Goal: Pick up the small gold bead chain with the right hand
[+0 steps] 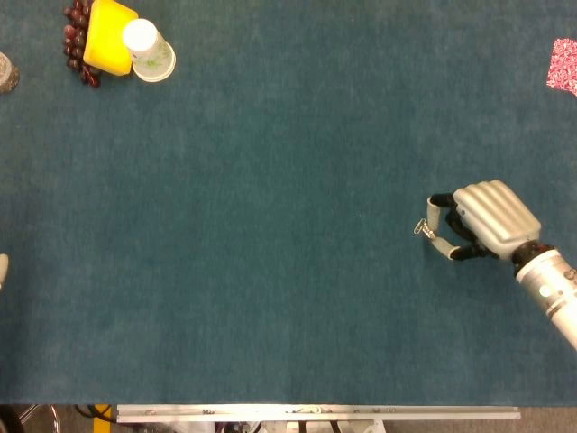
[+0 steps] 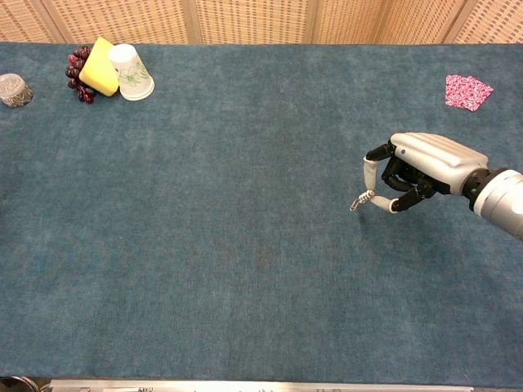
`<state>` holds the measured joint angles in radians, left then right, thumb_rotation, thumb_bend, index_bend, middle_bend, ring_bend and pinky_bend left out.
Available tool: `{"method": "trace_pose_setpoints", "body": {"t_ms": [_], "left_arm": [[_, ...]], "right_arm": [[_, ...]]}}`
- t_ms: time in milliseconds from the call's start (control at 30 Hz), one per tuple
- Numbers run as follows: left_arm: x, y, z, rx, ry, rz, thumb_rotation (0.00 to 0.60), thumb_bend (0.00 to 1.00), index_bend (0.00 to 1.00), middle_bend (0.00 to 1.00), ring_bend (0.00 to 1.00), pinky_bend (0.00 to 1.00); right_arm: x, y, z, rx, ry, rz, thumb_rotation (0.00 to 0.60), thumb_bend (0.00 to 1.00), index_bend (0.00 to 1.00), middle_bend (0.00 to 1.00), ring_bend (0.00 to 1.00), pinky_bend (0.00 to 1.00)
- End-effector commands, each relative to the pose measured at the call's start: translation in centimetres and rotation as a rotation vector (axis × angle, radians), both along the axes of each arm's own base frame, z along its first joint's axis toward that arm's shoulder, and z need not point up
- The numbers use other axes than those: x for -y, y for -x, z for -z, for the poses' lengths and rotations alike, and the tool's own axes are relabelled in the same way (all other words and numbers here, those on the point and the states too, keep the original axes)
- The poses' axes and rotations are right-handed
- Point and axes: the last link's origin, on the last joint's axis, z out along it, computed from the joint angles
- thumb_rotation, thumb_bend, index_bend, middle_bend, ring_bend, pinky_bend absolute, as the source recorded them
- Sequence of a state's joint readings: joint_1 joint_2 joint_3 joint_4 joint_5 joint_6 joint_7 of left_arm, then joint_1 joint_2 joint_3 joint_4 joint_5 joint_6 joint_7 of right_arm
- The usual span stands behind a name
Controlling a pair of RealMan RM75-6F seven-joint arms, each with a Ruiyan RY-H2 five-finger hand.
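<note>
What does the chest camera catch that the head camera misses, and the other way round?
Only the chest view shows the woven wall panels behind the table. Only the head view shows a pale fingertip at the far left edge, probably the left hand. Both show the right hand with fingertips at the small chain, the yellow block, paper cup, grapes and pink patterned piece.

Blue felt table [image 2: 245,245]: cup [image 2: 131,72], yellow block [image 2: 97,67], grapes [image 2: 77,75], pink cloth [image 2: 467,91].
</note>
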<state>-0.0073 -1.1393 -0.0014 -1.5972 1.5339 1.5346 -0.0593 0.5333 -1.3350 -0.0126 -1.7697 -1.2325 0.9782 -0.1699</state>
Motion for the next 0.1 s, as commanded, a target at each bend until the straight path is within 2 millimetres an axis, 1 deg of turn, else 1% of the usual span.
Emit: {"method": "trace_pose_setpoints", "body": {"t_ms": [33, 100], "left_arm": [[0.03, 0.08, 0.01, 0.001, 0.000, -0.002, 0.600, 0.30, 0.00, 0.03, 0.00, 0.00], [0.00, 0.10, 0.05, 0.002, 0.001, -0.002, 0.600, 0.30, 0.00, 0.03, 0.00, 0.00]], "right_arm": [[0.09, -0.02, 0.06, -0.004, 0.003, 0.000, 0.600, 0.36, 0.71, 0.95, 0.97, 1.00], [0.12, 0.02, 0.08, -0.005, 0.003, 0.002, 0.600, 0.36, 0.71, 0.95, 0.97, 1.00]]}}
